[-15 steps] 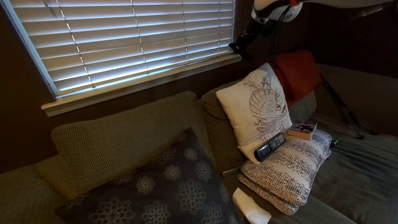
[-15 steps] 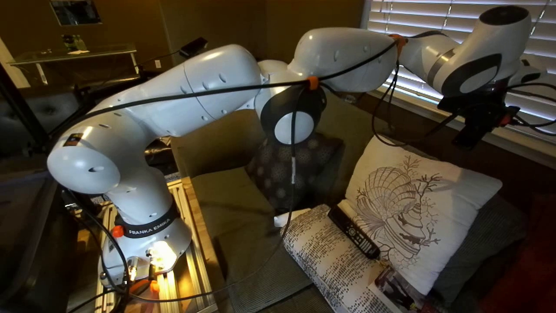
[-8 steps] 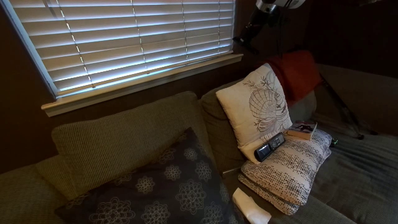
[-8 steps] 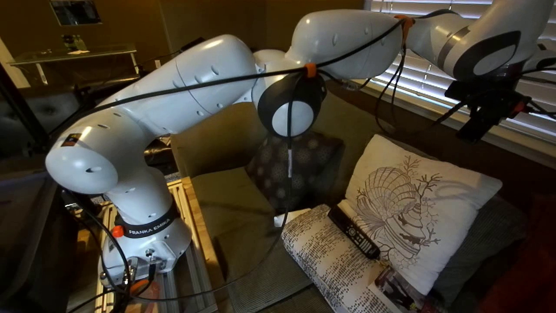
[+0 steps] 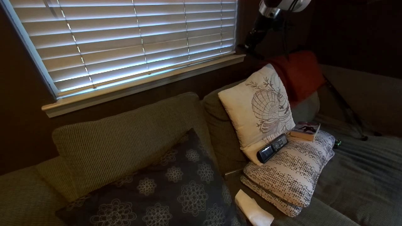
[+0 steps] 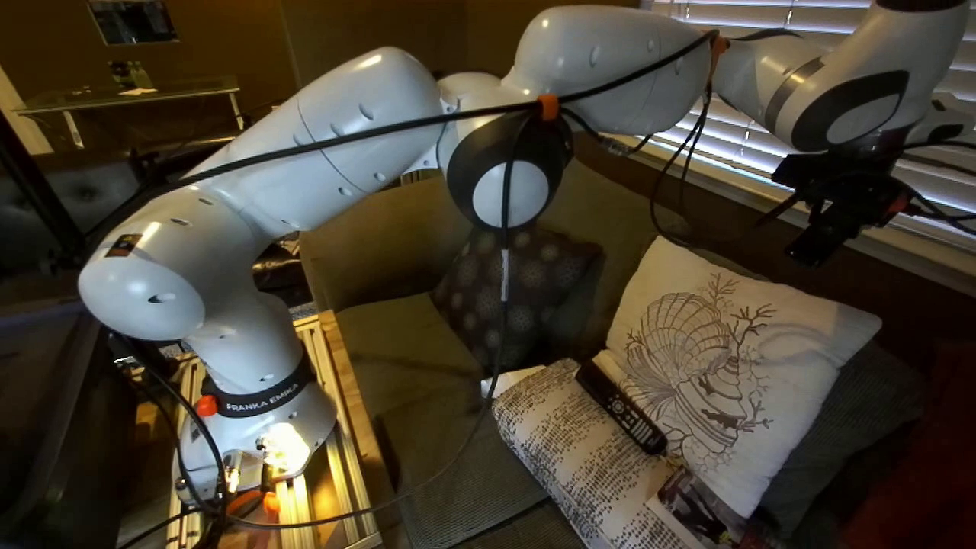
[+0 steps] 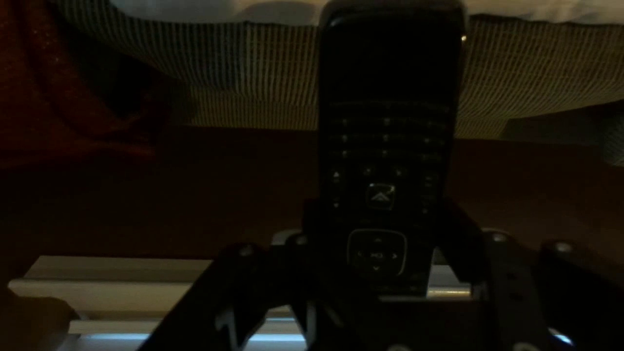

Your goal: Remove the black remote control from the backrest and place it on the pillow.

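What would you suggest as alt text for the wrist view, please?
In dim light, the gripper holds a black remote control, its buttons in view. Beyond it are the ribbed backrest, a cream pillow along the top, red cloth at left and a pale window sill below.

1. Cannot read most small markings on the black remote control (image 7: 390,78) in the wrist view.
2. Cannot trace its lower edges against the dark tool (image 7: 382,234).
3. Cannot clearly tell one from the other in both exterior views.
4. Cannot see one end of the speckled pillow (image 6: 564,427), cut off by the bottom edge in an exterior view.
5. Cannot see all of the book (image 6: 698,499) there either.
6. Lose the lower part of the flowered cushion (image 5: 163,175) off the bottom of an exterior view.
7. Lose some of the backrest (image 5: 223,135) behind the shell-print cushion (image 5: 271,103).
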Tool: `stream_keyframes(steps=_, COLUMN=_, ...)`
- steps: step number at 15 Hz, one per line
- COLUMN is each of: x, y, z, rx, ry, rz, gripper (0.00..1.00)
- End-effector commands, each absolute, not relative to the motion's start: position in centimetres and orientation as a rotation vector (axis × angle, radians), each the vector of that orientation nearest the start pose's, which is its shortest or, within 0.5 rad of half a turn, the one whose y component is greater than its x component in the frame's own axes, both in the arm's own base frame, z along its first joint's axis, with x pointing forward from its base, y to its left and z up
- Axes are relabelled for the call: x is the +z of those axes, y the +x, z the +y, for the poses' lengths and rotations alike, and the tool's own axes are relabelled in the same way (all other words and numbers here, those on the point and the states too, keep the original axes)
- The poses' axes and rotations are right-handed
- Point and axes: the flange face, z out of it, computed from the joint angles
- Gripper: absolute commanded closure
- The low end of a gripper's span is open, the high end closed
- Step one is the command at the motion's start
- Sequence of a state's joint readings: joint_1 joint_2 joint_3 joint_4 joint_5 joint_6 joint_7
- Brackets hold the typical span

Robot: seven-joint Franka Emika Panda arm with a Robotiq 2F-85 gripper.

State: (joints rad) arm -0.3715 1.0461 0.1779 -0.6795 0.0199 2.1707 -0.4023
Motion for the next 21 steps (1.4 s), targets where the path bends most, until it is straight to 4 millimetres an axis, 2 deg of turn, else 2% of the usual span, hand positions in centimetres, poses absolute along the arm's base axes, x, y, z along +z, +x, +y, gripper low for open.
stream_keyframes(steps=1, x=38.5, y=77.9, z=-23.2, rx=-0.621, ry=-3.044, rz=-0.195, gripper=0.66)
stream_keyframes(steps=8, x=36.7, y=74.6, z=-22.4, rx=-0.482, ry=-3.055, rz=-0.331, gripper=0.66)
stream_keyframes(steps=13, x=35.9, y=71.3, z=-21.7, rx=-0.380, ry=-3.077, rz=-0.429, gripper=0.66)
stream_keyframes(steps=17, x=35.1, y=68.4, z=-21.9, rx=-0.396, ry=-3.084, rz=-0.344, gripper=0.66)
stream_keyframes(steps=20, x=34.5, y=65.9, z=-21.9, rx=-0.428, ry=-3.081, rz=-0.160, gripper=0.66)
stream_keyframes(steps=21, x=33.9, y=68.8, z=-22.6, rx=-0.402, ry=-3.086, rz=-0.262, gripper=0.41)
